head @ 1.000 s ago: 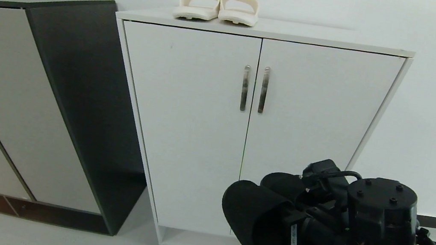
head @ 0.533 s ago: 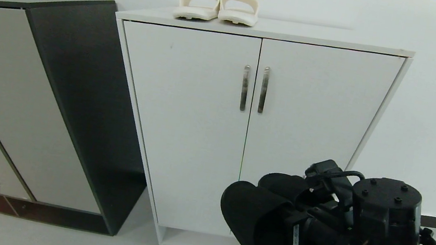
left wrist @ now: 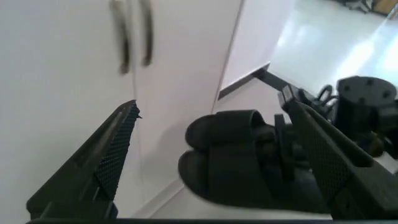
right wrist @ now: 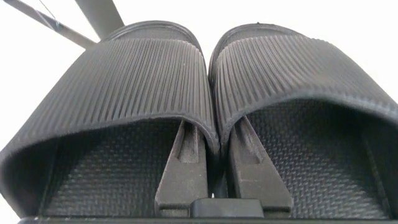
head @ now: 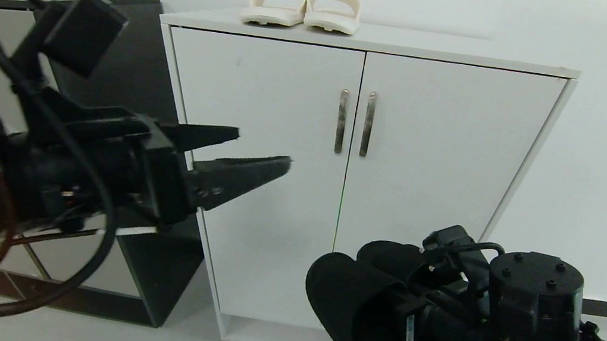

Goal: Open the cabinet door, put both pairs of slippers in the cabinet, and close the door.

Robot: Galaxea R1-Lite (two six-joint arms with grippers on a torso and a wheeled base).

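Right gripper (right wrist: 214,163) is pinching the black slippers (head: 347,297). One finger sits under each strap, squeezing the inner walls together so the pair carries as one unit. That frees the left gripper (head: 263,147) for the door. Its jaws are spread with nothing between them. The left door handle (head: 341,121) is ahead of its tips and a bit higher. Cabinet (head: 438,154) doors are shut. Cream slippers (head: 302,8) are on top, above and beyond. The held pair sits low, near the right door, so swing room is likely tight there.
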